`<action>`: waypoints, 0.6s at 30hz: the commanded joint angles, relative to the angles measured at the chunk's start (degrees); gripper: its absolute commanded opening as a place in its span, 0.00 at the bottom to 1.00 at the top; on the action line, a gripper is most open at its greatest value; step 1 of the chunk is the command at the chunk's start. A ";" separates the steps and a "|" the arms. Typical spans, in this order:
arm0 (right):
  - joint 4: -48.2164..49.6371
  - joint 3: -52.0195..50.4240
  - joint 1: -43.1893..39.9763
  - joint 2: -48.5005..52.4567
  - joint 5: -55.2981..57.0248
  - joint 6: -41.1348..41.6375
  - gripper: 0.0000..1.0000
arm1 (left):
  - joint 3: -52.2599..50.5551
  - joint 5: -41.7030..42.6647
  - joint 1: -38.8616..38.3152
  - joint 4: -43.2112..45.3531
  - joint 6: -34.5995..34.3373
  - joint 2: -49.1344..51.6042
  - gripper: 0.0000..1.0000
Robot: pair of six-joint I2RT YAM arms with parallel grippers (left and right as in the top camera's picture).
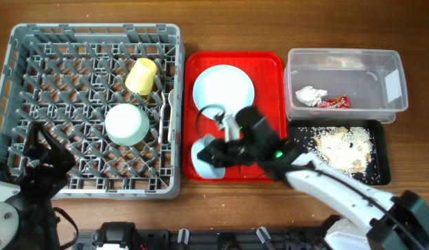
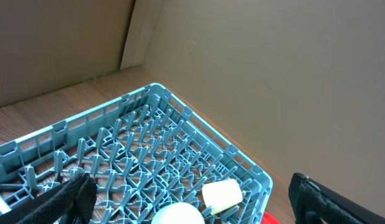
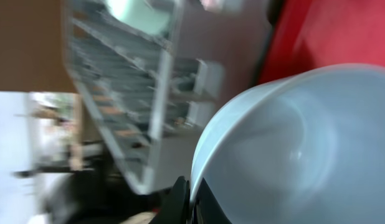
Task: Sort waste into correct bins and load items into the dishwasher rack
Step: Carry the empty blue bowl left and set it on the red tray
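The right gripper (image 1: 216,151) is clenched on the rim of a pale blue bowl (image 1: 203,161) at the front left corner of the red tray (image 1: 268,64), just beside the dishwasher rack (image 1: 96,29). The left gripper (image 1: 44,149) hangs released over the rack's front left corner. The bowl should probably be lowered and released upright in the front left corner of the red tray, apart from the other bowl (image 1: 127,123) and the yellow cup (image 1: 141,75).
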 commanded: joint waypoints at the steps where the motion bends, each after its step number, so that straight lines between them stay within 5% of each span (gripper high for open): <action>1: -0.66 0.28 5.57 0.48 19.96 -3.56 0.05 | 0.33 -0.92 0.44 0.13 -0.55 -0.04 1.00; 7: 0.02 0.31 7.32 0.33 21.16 -4.39 0.56 | 0.33 -0.92 0.44 0.13 -0.55 -0.04 1.00; 11: -5.31 2.97 5.35 -4.55 22.14 -13.46 0.86 | 0.33 -0.92 0.44 0.13 -0.55 -0.04 1.00; 18: -29.44 15.65 2.23 -26.43 39.12 -25.70 1.00 | 0.33 -0.90 0.44 0.13 -0.55 -0.04 1.00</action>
